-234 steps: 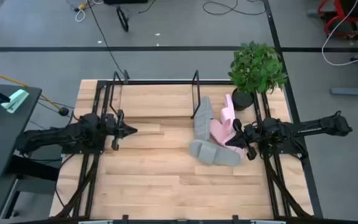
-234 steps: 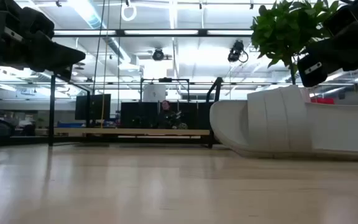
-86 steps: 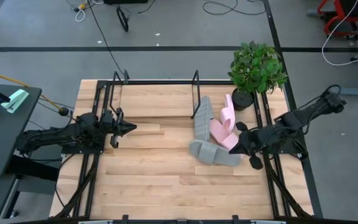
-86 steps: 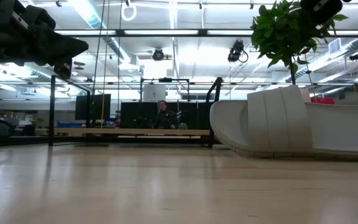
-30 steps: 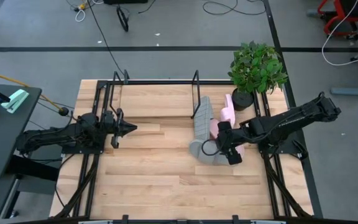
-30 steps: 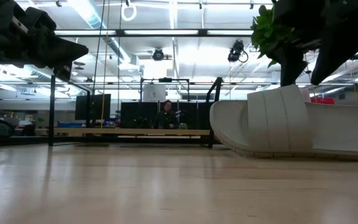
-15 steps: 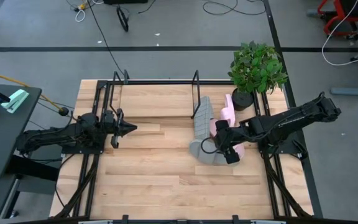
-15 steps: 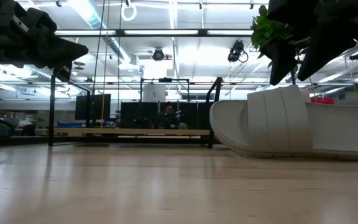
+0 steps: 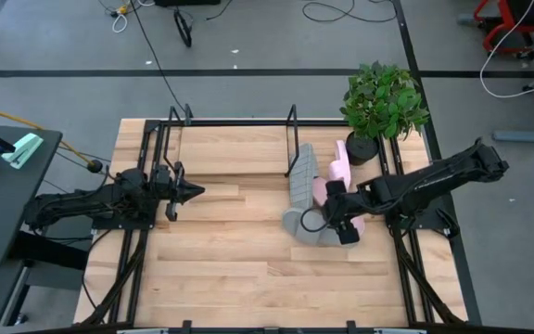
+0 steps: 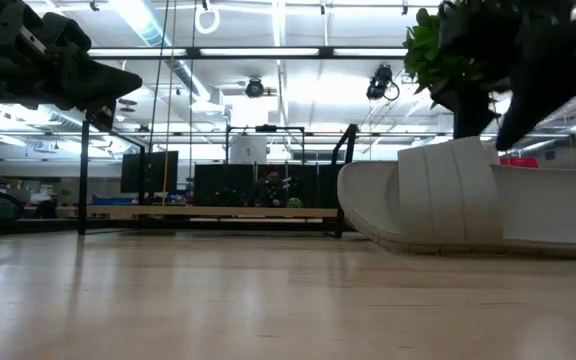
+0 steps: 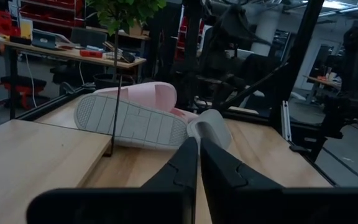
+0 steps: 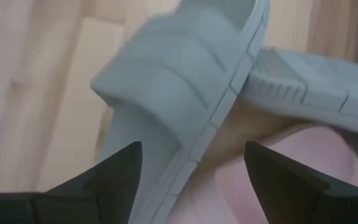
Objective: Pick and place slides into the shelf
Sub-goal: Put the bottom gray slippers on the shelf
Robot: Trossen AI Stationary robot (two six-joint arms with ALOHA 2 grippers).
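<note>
One grey slide [image 9: 315, 228] lies sole down on the table right of centre. My right gripper [image 9: 326, 221] hangs open just over it, a finger on either side of its long edge, slanting down; in the low view the fingers [image 10: 473, 115] stand above the strap [image 10: 448, 190]. A second grey slide [image 9: 301, 173] stands on its edge and leans on the shelf's right looped end [image 9: 292, 139], sole [image 11: 129, 119] toward the left arm. Two pink slides [image 9: 336, 176] lie behind it. My left gripper [image 9: 193, 192] is shut, level, at the left.
A potted plant [image 9: 383, 100] stands at the table's far right corner, just behind the pink slides. The pale wooden shelf [image 9: 235, 122] runs along the far edge between its two looped ends. Bare wood lies between the two arms and toward the near edge.
</note>
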